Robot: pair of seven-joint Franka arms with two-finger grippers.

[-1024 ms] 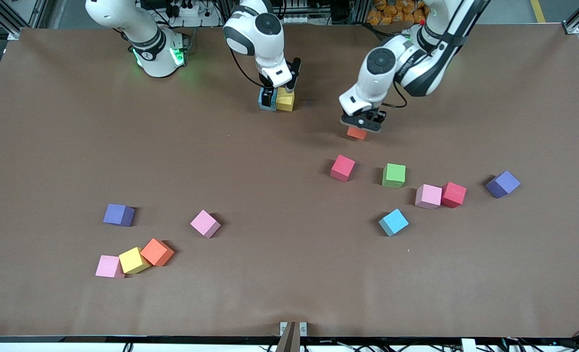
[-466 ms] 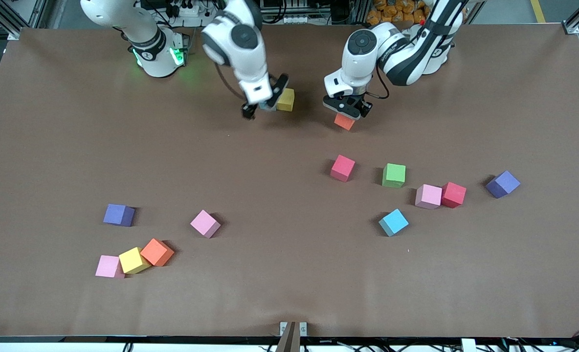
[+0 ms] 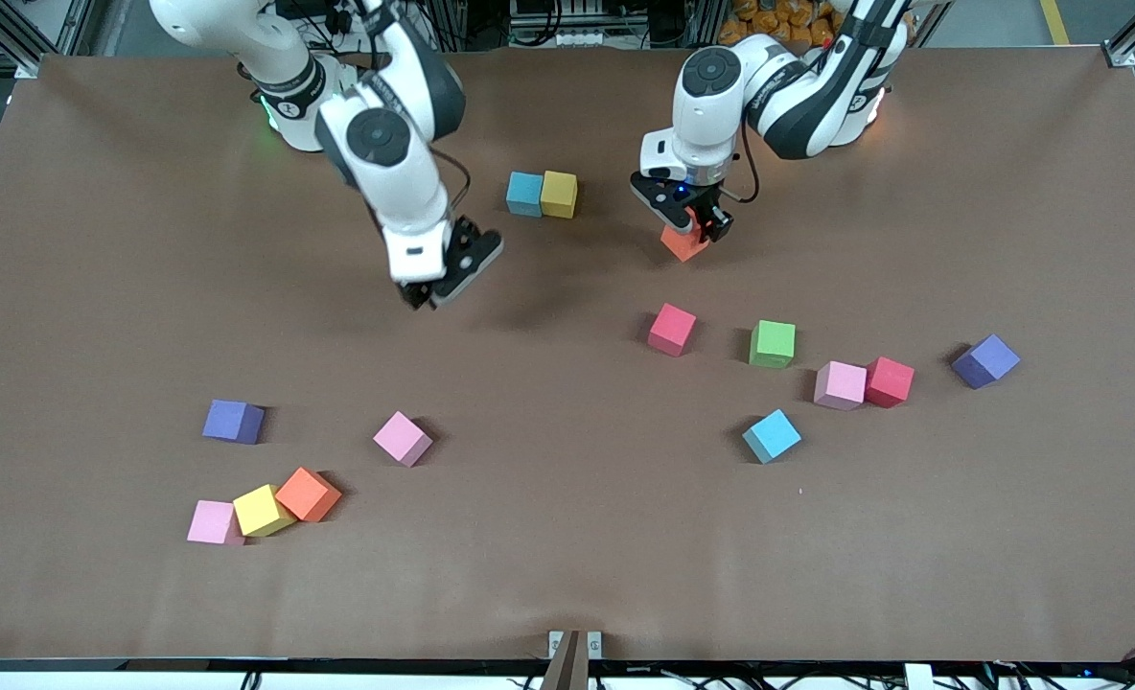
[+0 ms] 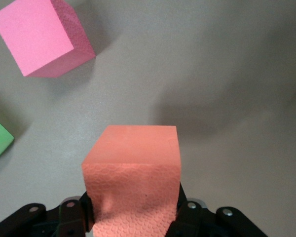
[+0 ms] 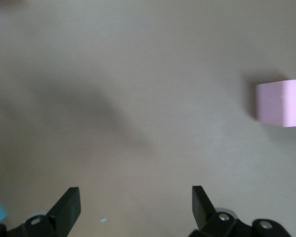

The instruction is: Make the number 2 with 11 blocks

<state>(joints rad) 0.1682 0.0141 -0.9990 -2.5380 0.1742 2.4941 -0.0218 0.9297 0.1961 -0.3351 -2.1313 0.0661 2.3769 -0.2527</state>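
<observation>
1. The main risk, as I judge it, lies with the small orange foam cube (image 3: 683,242) carried by the left gripper (image 3: 690,228). The wrist view shows it pinched low on its sides with most of the cube (image 4: 133,173) sticking out past the fingers, and the foam looks dented at the grip. Soft foam can twist or spring on release, so it could land skewed.
2. If it comes down too close to the two placed cubes, it may nudge them: the light blue foam cube (image 3: 524,194) and the yellow foam cube (image 3: 559,194) sit touching, side by side, near the robots' bases.
3. The left gripper is clamped on the orange cube, over bare brown table (image 3: 567,537) between that pair and the crimson foam cube (image 3: 672,329).
4. The right gripper (image 3: 445,278) is spread wide and holds nothing; it hangs over bare table, with the pink foam cube (image 3: 402,438) the closest loose block. A hasty descent there could push that angled cube aside.
5. Other loose cubes lie scattered nearer the front camera, toward both ends of the table.
</observation>
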